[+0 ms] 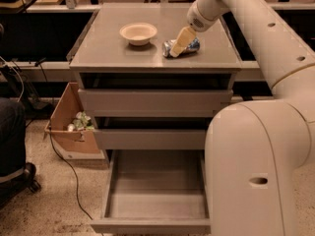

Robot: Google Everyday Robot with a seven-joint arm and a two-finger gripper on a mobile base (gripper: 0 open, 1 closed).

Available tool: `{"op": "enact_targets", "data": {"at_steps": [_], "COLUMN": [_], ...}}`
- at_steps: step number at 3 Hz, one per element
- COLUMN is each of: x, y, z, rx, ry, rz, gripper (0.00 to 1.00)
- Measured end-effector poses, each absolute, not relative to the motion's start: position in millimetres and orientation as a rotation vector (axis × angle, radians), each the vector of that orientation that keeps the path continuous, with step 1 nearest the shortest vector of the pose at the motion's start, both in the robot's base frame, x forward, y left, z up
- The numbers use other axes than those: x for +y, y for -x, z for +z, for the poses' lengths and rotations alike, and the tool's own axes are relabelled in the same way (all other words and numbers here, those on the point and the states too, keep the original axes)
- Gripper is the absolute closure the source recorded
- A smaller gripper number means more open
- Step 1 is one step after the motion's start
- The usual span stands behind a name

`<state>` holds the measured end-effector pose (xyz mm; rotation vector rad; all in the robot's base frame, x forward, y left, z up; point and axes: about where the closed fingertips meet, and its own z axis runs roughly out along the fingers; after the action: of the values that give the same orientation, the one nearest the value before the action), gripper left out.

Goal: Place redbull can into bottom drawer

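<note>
The redbull can [193, 45] lies on its side on the grey cabinet top [103, 48], right of centre, its shiny end toward the left. My gripper [179, 43] comes down from the cream arm at the upper right and sits right over the can's middle, covering part of it. The bottom drawer [147, 226] is pulled out wide at the foot of the cabinet, and its deep grey tray holds nothing. The two shallower drawers above it stand slightly ajar.
A round cream bowl [138, 33] stands on the cabinet top, left of the can. A cardboard box [66, 124] with rubbish sits on the floor at the left, with a black cable [64, 161] trailing by it. My large cream arm body [256, 161] fills the right foreground.
</note>
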<state>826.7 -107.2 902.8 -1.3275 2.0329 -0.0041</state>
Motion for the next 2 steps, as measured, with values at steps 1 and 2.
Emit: {"op": "enact_targets", "data": {"at_steps": [1, 2], "x": [-95.4, -86.9], "y": [-842.7, -852.2], "z": [890.4, 870.2], "rx": [2.073, 2.118], "ry": [1.237, 1.196], "rz": [0.072, 0.123], "gripper": [0.00, 0.00]}}
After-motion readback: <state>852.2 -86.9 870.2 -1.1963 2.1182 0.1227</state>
